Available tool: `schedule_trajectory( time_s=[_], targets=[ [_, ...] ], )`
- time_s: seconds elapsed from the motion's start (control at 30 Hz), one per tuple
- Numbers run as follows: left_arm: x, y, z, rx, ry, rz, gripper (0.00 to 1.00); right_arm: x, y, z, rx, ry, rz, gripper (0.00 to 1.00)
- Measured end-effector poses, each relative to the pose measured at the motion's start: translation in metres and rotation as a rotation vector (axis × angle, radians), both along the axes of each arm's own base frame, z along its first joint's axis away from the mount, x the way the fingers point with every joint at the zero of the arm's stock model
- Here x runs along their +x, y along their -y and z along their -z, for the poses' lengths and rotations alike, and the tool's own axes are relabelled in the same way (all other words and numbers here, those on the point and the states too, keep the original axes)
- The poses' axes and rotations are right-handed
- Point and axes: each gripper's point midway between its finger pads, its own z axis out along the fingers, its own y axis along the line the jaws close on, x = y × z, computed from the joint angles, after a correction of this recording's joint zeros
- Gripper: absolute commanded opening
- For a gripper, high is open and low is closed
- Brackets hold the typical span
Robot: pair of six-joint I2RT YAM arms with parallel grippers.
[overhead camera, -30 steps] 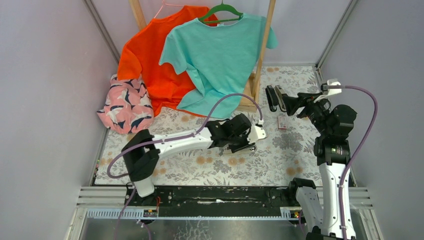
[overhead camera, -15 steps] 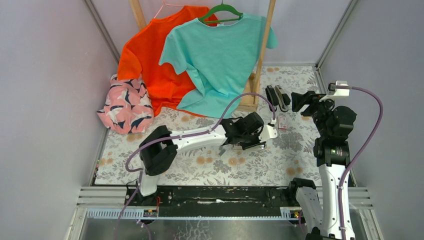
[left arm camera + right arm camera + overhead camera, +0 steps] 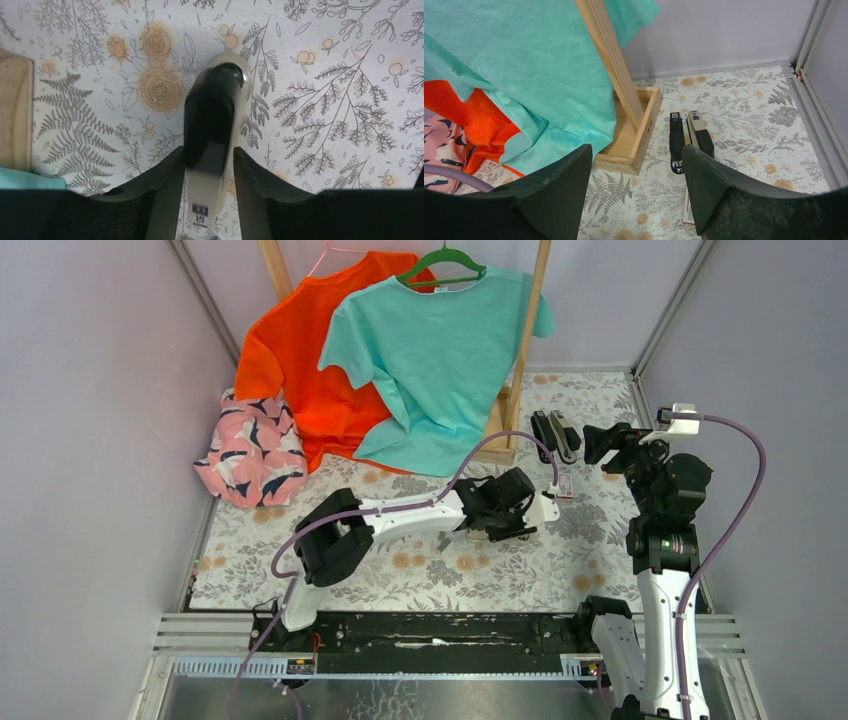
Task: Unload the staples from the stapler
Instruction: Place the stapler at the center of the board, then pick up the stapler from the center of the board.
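Bench: surface under a white floral-print covering (image 3: 500, 570), with both arms mounted at its near edge.
Left gripper (image 3: 207, 150): reached out over the middle of the bench, pointing down; its fingers were partly open and opening at the two sides of a black-and-cream oblong stapler (image 3: 210, 115).
Black-and-cream stapler: sat lengthwise between the left fingers, its rounded end pointing away from the wrist and a small printed label at the near end. It looked blurred in the left wrist view. Whether it touched the bench could not be told.
Staples: could not be made out in any view.
Right gripper (image 3: 635, 155): raised over the far right of the bench, fingers spread wide, holding nothing.
Two elongated stapler bodies (image 3: 676, 140), one black, one cream and black: lay side by side on the bench just beside the rack base, ahead of the right gripper.
Small white-and-pink rectangular box (image 3: 565, 485): lay flat on the bench, between the two stapler bodies and the left wrist.
Light wooden garment rack (image 3: 634, 135): upright post in a square wooden base at the back of the bench.
Turquoise T-shirt (image 3: 440, 350): hung on a green hanger from the rack.
Orange T-shirt (image 3: 290, 370): hung behind and left of the turquoise one.
Pink patterned cloth bundle (image 3: 250, 450): heaped at the far left.
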Motion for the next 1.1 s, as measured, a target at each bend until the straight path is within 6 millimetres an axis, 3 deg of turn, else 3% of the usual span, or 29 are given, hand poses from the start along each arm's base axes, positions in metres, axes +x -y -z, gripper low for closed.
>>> schedule_trajectory(
  time_s=[0.17,0.37,0.53,0.67,0.77,1.0,1.1],
  targets=[
    [0.004,0.008,-0.006,-0.04,0.015,-0.014,0.7,0.0,0.0,0.0,0.0,-0.001,0.0,0.73],
    [0.002,0.007,-0.025,-0.118,0.03,-0.034,0.73,0.0,0.0,0.0,0.001,-0.001,-0.003,0.73],
    [-0.011,-0.004,-0.061,-0.246,0.049,-0.038,0.74,0.0,-0.002,0.0,0.0,-0.001,-0.011,0.73],
    [-0.024,-0.02,-0.084,-0.373,0.069,-0.05,0.82,-0.001,-0.005,0.0,0.0,-0.001,-0.031,0.73],
    [-0.034,-0.036,-0.093,-0.468,0.074,-0.075,0.99,-0.003,-0.011,0.001,-0.003,-0.001,-0.067,0.74],
    [-0.053,-0.081,-0.106,-0.75,0.004,-0.169,1.0,-0.011,-0.041,0.005,-0.069,0.005,-0.272,0.83],
    [-0.054,-0.094,-0.114,-0.866,-0.066,-0.221,1.0,-0.018,-0.059,0.01,-0.111,0.01,-0.409,0.93]
  ],
)
